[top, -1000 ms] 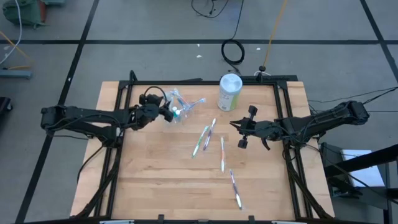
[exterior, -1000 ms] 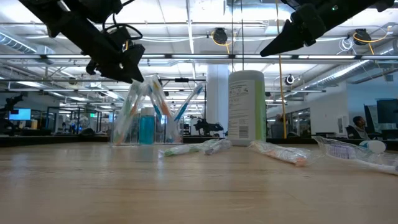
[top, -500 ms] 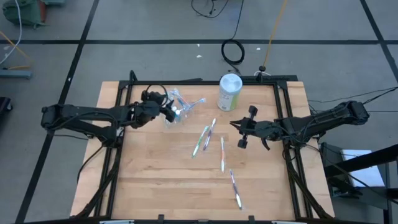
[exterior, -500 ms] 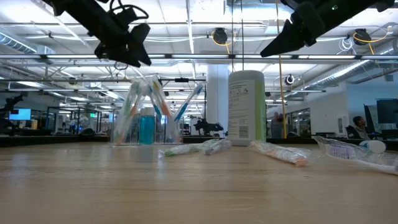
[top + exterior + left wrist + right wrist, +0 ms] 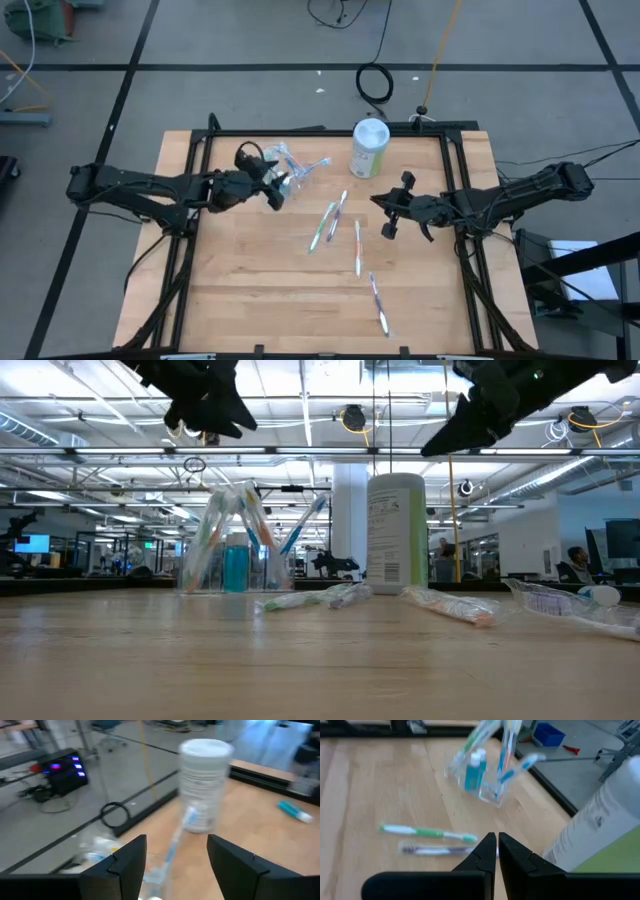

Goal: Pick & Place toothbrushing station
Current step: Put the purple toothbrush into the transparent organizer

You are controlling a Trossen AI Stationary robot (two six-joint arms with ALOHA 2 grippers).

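Pale-green canister (image 5: 369,150), white lid (image 5: 371,132)

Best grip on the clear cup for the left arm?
Grip the cup low across its side walls, coming in level from the left gripper's side. Brushes fan out of the top and lean toward the canister, so a top-down grasp looks blocked. Left jaws stand open, above and beside it.

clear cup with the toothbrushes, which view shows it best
The low view: the clear cup stands upright on the table, side-on, with toothbrushes and a teal tube visible inside. The right wrist view shows it farther off and blurred. The high view shows it small, beside the left hand. The left wrist view shows only a blurred part.
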